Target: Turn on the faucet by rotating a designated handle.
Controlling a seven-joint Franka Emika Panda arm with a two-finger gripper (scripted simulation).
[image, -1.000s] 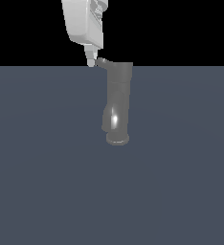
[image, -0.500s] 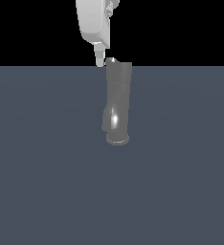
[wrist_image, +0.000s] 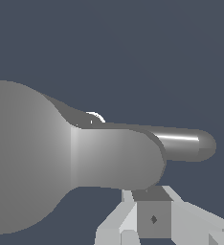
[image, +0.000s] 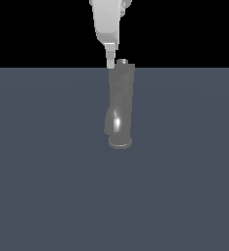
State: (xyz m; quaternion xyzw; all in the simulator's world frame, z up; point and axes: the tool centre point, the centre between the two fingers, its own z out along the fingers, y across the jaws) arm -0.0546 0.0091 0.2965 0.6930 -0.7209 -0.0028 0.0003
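The grey glossy faucet [image: 120,105] stands upright on its flared base, with the stubby spout low on the exterior view's left. My white gripper [image: 110,62] hangs from above, its tip against the left side of the top cap. In the exterior view the handle cannot be told apart from the cap. In the wrist view the handle [wrist_image: 118,160] projects from the big round cap of the faucet [wrist_image: 23,158]. My gripper [wrist_image: 152,208] sits close against the handle's side near its tip. The fingers look closed together and hold nothing.
The faucet stands on a flat dark blue-grey surface [image: 48,186] that fills the lower scene. Above its far edge the background is black. No other objects show.
My gripper has moved to the exterior view's right, up to the top cap. The handle that stuck out to the left of the cap no longer shows there.
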